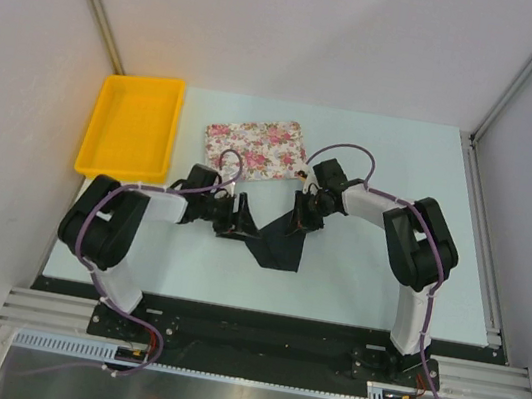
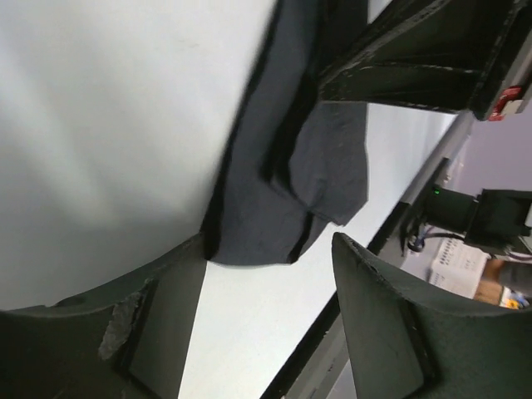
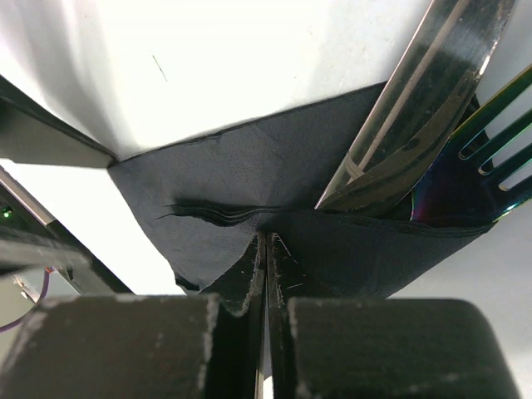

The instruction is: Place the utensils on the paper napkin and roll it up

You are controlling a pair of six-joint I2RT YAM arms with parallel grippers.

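The black paper napkin (image 1: pixel 277 247) lies partly folded on the table between my two grippers. In the right wrist view the napkin (image 3: pixel 224 179) is folded over the utensils: a silvery knife (image 3: pixel 416 108) and a fork (image 3: pixel 490 125) with its tines stick out at the upper right. My right gripper (image 3: pixel 266 237) is shut on a folded edge of the napkin; it also shows in the top view (image 1: pixel 304 216). My left gripper (image 1: pixel 235 218) is open and empty at the napkin's left end. In the left wrist view the napkin (image 2: pixel 283 183) lies just beyond the open left gripper (image 2: pixel 268 249).
A pink-flowered tray (image 1: pixel 254 147) lies just behind the grippers. A yellow bin (image 1: pixel 131 126) sits at the back left. The right arm's gripper body (image 2: pixel 416 58) is close above the napkin in the left wrist view. The table's near edge (image 2: pixel 366 258) runs beside the napkin.
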